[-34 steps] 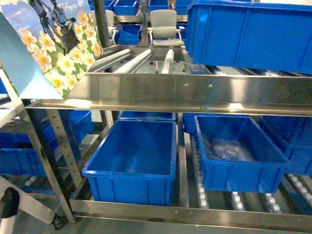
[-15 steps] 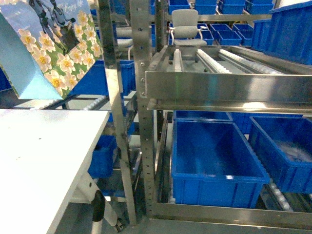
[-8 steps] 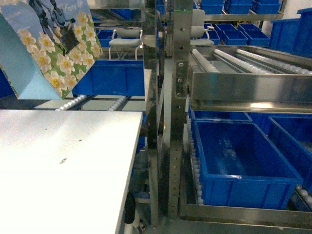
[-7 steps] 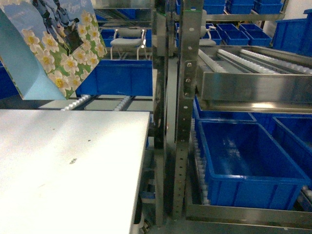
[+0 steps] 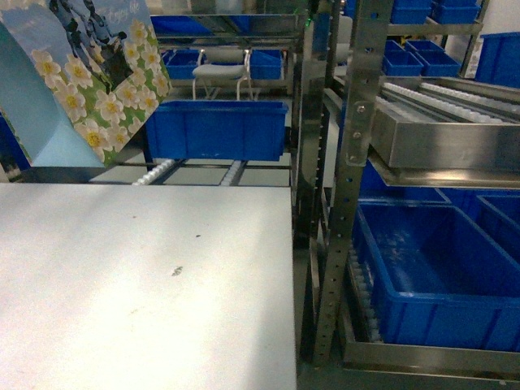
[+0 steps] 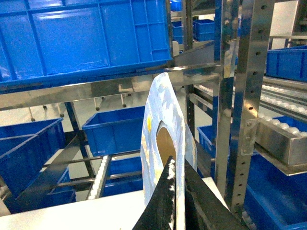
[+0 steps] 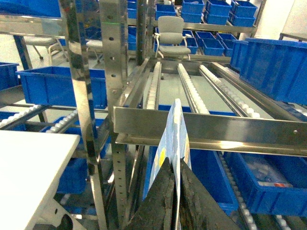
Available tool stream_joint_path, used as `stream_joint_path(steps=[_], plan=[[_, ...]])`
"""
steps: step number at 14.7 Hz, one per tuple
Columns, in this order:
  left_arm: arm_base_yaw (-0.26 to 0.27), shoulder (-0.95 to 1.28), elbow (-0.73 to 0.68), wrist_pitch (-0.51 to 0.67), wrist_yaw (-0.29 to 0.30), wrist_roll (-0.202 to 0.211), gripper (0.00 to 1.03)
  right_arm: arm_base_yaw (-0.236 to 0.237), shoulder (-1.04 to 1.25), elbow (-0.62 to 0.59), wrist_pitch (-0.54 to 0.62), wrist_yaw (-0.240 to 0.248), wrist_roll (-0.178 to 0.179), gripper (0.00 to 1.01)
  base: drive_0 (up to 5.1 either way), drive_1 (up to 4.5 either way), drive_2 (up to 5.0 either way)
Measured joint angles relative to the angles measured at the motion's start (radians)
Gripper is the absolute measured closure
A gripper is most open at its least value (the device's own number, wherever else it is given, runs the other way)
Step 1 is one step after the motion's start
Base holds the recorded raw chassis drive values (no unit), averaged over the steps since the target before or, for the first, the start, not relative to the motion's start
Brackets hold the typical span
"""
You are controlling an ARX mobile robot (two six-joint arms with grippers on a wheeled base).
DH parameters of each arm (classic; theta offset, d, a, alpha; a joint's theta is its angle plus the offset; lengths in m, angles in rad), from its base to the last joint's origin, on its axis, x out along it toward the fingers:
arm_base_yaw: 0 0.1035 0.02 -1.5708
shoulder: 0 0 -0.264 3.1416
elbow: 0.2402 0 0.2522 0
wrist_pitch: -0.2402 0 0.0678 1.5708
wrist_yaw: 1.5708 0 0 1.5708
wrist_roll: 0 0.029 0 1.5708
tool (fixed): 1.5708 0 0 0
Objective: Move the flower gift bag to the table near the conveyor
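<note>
The flower gift bag (image 5: 89, 89), pale blue with white-and-yellow flowers on green, hangs tilted at the head view's top left, above the far left edge of the table (image 5: 122, 284). My left gripper (image 6: 176, 167) is shut on one thin edge of the bag (image 6: 165, 120), with the white tabletop (image 6: 96, 211) below it. My right gripper (image 7: 175, 165) is shut on another edge of the bag (image 7: 173, 129). The conveyor (image 5: 439, 106), white rollers in steel rails, slopes at the right. It fills the right wrist view (image 7: 192, 96) behind the bag.
A steel upright (image 5: 349, 187) stands just right of the table's edge. Blue bins sit behind the table (image 5: 215, 126) and under the conveyor (image 5: 439, 268). A grey chair (image 5: 221, 65) stands at the back. More blue bins (image 6: 86, 38) hang overhead in the left wrist view.
The head view has swung: the table now fills much more of the lower left and the conveyor frame has slid right. The bag keeps its place at top left.
</note>
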Motion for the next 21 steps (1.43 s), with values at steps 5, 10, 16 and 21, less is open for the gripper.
stream_joint_path(steps=[5,10,16,21], plan=[[0.0,0.0,0.0,-0.001,0.0,0.0,1.01,0.0,0.0,0.0,0.003,0.0,0.0,0.98,-4.9,2.47,2.5],[0.0,0.0,0.0,0.001,0.0,0.0,1.01,0.0,-0.001,0.0,0.002,0.0,0.0,0.98,-4.9,2.51,2.5],[0.0,0.0,0.0,0.002,0.0,0.0,1.01,0.0,0.0,0.0,0.002,0.0,0.0,0.98,-4.9,2.52,2.5],[0.0,0.0,0.0,0.001,0.0,0.0,1.01,0.0,0.0,0.0,0.005,0.0,0.0,0.98,-4.9,2.48,2.5]])
